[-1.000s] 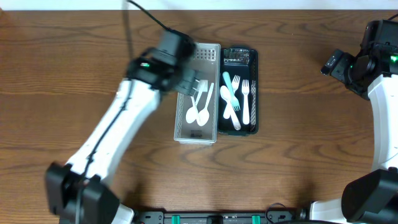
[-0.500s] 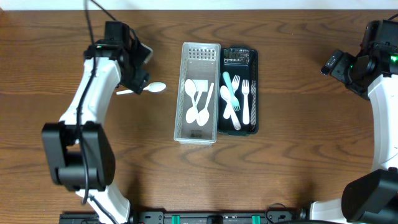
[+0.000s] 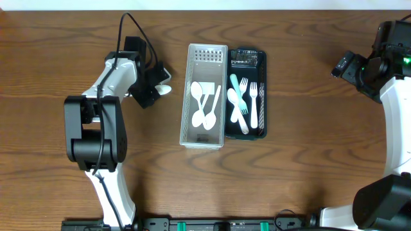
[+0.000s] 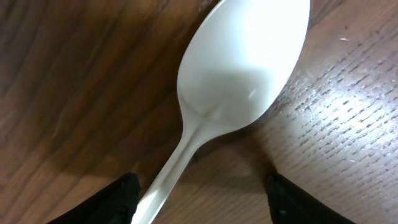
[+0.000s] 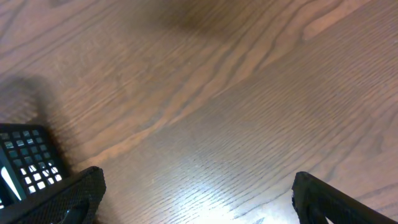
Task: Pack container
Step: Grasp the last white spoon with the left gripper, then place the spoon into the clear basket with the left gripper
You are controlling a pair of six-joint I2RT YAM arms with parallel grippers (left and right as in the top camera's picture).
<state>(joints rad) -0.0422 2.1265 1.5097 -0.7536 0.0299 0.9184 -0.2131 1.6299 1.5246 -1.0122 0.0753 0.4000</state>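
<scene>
Left wrist view has the left gripper (image 4: pixel 202 194) spread wide astride the handle of the white spoon (image 4: pixel 242 68), clasping nothing yet, apparently lined up to pinch it off the table (image 3: pixel 289 179) near the white basket (image 3: pixel 205 52).

Robotics lab bench — wooden table (image 3: pixel 295 179), left arm (image 3: pixel 115 74), right arm (image 3: pixel 395 96).
</scene>
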